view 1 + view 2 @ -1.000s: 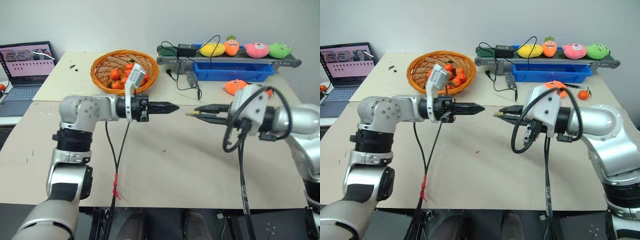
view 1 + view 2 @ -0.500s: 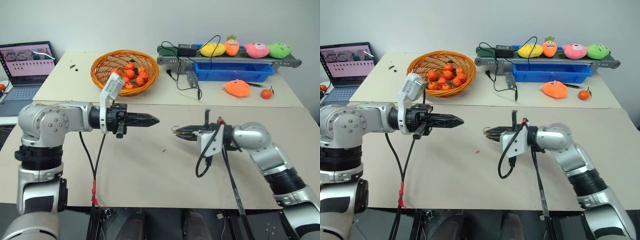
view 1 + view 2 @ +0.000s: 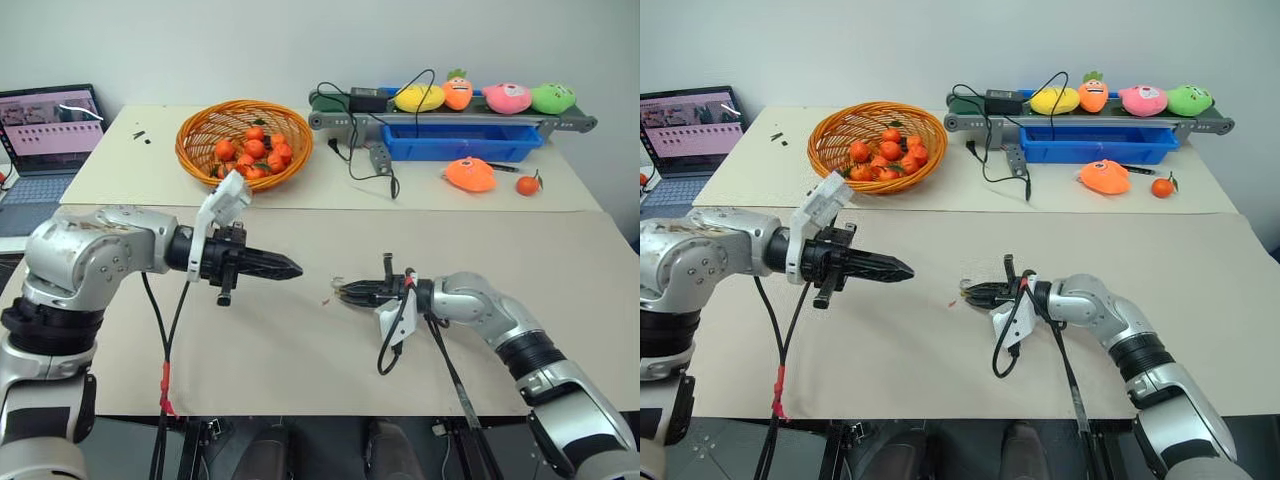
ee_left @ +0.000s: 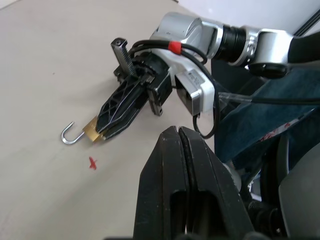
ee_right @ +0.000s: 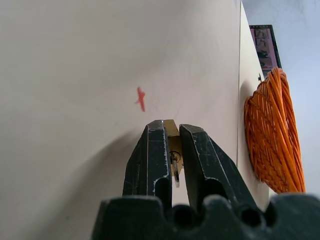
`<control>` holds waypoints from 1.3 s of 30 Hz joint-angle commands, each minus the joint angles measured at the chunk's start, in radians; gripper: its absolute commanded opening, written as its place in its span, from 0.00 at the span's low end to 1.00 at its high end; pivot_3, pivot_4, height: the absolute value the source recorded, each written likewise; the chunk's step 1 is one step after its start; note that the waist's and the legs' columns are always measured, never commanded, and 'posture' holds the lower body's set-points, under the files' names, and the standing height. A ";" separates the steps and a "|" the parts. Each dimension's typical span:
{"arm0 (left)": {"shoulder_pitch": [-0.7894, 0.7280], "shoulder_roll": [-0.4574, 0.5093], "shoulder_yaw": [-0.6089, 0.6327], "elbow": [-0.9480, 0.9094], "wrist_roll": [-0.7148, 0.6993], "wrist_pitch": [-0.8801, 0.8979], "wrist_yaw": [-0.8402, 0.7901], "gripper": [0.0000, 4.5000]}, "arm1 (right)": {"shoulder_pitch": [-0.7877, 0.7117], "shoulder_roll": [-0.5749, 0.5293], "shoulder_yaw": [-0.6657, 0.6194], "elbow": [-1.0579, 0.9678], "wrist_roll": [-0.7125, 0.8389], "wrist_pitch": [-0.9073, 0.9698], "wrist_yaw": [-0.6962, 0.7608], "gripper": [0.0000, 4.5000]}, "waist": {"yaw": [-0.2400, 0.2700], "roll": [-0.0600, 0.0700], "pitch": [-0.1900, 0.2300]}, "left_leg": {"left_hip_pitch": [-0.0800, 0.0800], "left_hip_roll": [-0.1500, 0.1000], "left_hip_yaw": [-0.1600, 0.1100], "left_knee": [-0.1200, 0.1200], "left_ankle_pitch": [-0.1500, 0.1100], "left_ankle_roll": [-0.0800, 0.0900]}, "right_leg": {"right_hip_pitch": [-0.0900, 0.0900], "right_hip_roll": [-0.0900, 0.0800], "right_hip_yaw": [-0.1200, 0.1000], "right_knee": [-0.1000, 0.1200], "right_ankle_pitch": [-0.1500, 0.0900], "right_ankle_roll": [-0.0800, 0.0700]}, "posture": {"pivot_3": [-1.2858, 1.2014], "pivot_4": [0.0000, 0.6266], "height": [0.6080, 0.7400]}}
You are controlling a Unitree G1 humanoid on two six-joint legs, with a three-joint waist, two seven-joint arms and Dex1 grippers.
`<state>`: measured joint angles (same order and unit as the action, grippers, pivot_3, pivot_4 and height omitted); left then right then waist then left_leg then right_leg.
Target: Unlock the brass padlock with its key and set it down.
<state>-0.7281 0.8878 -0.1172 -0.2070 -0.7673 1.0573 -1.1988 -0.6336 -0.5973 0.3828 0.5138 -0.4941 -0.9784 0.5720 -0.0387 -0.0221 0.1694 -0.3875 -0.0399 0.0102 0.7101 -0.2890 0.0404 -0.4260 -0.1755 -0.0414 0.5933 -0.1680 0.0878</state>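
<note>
My right gripper (image 3: pixel 343 291) hovers low over the beige table (image 3: pixel 300 350), shut on the brass padlock (image 4: pixel 91 131). The padlock's thin silvery shackle (image 4: pixel 70 137) sticks out past the fingertips like an open hook. In the right wrist view the brass body (image 5: pixel 172 129) sits pinched between the two black fingers (image 5: pixel 150 160), with a small silvery key (image 5: pixel 175 170) in it. My left gripper (image 3: pixel 297 268) is shut with nothing in it. It points at the right gripper from the left, a short gap away and a little higher. A red mark (image 3: pixel 327 301) lies on the table just under the padlock.
An orange wicker basket (image 3: pixel 200 160) of small oranges stands at the back left, with a laptop (image 3: pixel 45 130) beyond the table's left edge. At the back right are a conveyor (image 3: pixel 450 118) with plush toys, a blue tray (image 3: pixel 460 148), cables (image 3: pixel 370 150), an orange plush (image 3: pixel 470 175) and a loose orange (image 3: pixel 528 185).
Both arms have come down. The right gripper sank toward the table with the padlock and rolled over. The left gripper drew back to the left and lower, still shut.
</note>
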 commanded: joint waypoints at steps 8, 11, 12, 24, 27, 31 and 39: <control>0.007 0.033 -0.079 0.055 0.226 -0.262 -0.063 0.01 | -0.049 -0.007 0.004 0.080 -0.053 -0.071 -0.117 0.02 | -0.004 0.000 0.000 | 0.000 0.001 0.000 0.000 0.000 0.000 | 0.000 0.001 0.000 0.000 0.000 0.000 | 0.52 0.24 1.00; 0.003 0.021 -0.098 0.090 0.283 -0.320 -0.066 0.00 | -0.043 -0.013 0.009 0.085 -0.045 -0.079 -0.114 0.12 | -0.004 0.000 0.000 | 0.000 0.001 0.000 0.000 0.000 0.000 | 0.000 0.001 0.000 0.000 0.000 0.000 | 0.52 0.24 1.00; 0.003 0.018 -0.100 0.097 0.294 -0.332 -0.068 0.00 | -0.039 -0.017 0.009 0.084 -0.043 -0.082 -0.112 0.23 | -0.004 0.000 0.000 | 0.000 0.001 0.000 0.000 0.000 0.000 | 0.000 0.001 0.000 0.000 0.000 0.000 | 0.52 0.24 1.00; 0.031 -0.016 -0.095 0.130 0.344 -0.387 -0.105 0.00 | 0.085 -0.259 -0.051 0.093 0.030 -0.156 -0.111 0.99 | 0.001 0.000 0.000 | 0.001 0.001 0.001 0.000 -0.001 0.002 | 0.002 0.001 0.000 0.000 0.000 0.000 | 0.52 0.24 1.00; 0.036 -0.032 -0.085 0.130 0.338 -0.387 -0.101 0.00 | 0.109 -0.289 -0.047 0.088 0.154 -0.071 -0.005 0.99 | 0.001 0.000 0.000 | 0.002 0.002 0.001 0.000 -0.001 0.002 | 0.003 0.001 0.001 0.000 0.000 0.000 | 0.52 0.24 1.00; 0.044 -0.054 -0.071 0.130 0.334 -0.393 -0.093 0.00 | 0.182 -0.293 -0.079 -0.107 0.619 0.399 0.341 0.99 | 0.001 0.000 0.000 | 0.003 0.002 0.002 0.001 -0.002 0.003 | 0.005 0.001 0.001 0.000 0.000 0.000 | 0.52 0.24 1.00; 0.053 -0.084 -0.052 0.123 0.340 -0.393 -0.043 0.00 | 0.241 -0.419 -0.210 -0.620 1.089 1.218 0.529 0.99 | 0.020 0.000 0.000 | 0.000 0.004 0.000 0.002 -0.007 0.012 | 0.002 0.001 0.000 0.000 0.000 -0.001 | 0.52 0.24 1.00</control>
<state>-0.6695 0.8058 -0.2085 -0.0650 -0.4260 0.6742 -1.2568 -0.4003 -1.0010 0.2153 -0.0135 0.5229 0.1320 1.0858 -0.0186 -0.0219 0.1698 -0.3870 -0.0363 0.0105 0.7121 -0.2960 0.0526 -0.4243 -0.1733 -0.0412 0.5933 -0.1681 0.0872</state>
